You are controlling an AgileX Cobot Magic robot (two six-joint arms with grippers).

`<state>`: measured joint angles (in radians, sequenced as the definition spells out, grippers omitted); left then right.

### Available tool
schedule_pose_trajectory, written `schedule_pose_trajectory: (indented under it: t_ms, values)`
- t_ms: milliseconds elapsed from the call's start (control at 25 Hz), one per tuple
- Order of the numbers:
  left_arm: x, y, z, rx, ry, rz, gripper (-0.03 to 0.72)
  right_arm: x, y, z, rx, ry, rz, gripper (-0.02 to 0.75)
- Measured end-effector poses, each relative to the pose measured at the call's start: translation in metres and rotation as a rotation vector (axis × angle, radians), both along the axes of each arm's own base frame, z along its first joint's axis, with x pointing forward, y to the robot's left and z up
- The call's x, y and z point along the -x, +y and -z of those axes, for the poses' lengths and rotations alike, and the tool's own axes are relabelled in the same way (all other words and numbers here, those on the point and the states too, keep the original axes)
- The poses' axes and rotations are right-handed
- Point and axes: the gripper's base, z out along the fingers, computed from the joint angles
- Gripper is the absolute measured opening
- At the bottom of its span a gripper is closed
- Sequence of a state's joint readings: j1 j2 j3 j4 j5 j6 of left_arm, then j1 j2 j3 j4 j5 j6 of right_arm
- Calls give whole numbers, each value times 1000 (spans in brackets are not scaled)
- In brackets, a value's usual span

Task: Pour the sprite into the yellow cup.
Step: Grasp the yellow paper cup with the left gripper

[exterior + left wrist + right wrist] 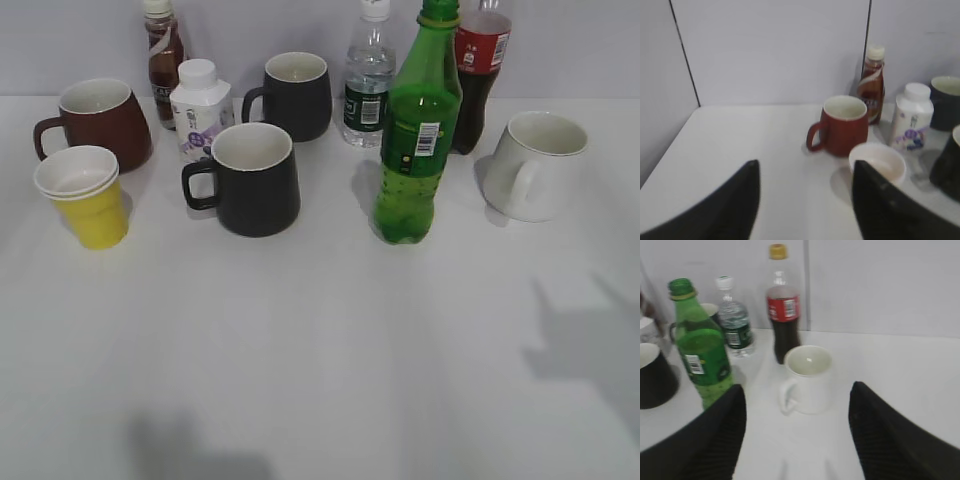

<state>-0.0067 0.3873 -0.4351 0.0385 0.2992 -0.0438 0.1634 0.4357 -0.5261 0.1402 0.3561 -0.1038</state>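
Right tool [797,435] spread wide, empty, nearer arm; sprite [700,347] upright on bench [330,340], ahead-left of it; left tool [805,200] also wide, yellow cup [877,162] just ahead-right.

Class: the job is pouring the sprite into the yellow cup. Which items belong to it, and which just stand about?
Belong: sprite; yellow cup.

Stand about: dark red mug; two black mugs; white mug; water bottle; cola bottle; brown drink bottle; white bottle.
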Motion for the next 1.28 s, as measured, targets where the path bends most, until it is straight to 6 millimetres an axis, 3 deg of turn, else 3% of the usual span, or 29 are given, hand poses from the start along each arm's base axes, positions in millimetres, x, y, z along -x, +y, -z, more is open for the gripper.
schedule_pose_trajectory:
  t_ms: [120, 400, 560, 760, 920, 1160, 1280]
  values:
    - [-33, -1, 2, 1, -9, 7, 536, -24, 13, 5, 41, 21, -78, 456]
    - [-94, -2, 34, 38, 109, 3, 557, -71, 58, 35, 145, 128, -264, 449]
    - [-96, -6, 57, 65, 184, 13, 557, -90, 73, 54, 176, 176, -293, 449]
    - [-78, -26, 92, 62, 234, 126, 557, -109, 82, 73, 146, 226, -266, 449]
    - [-69, -37, 115, 48, 255, 198, 557, -114, 83, 77, 49, 255, -226, 449]
    - [-90, -45, 129, 8, 179, 245, 577, -116, 84, 80, 29, 270, -216, 450]
    - [-102, -50, 147, -3, 170, 272, 609, -117, 84, 78, 21, 249, -213, 480]
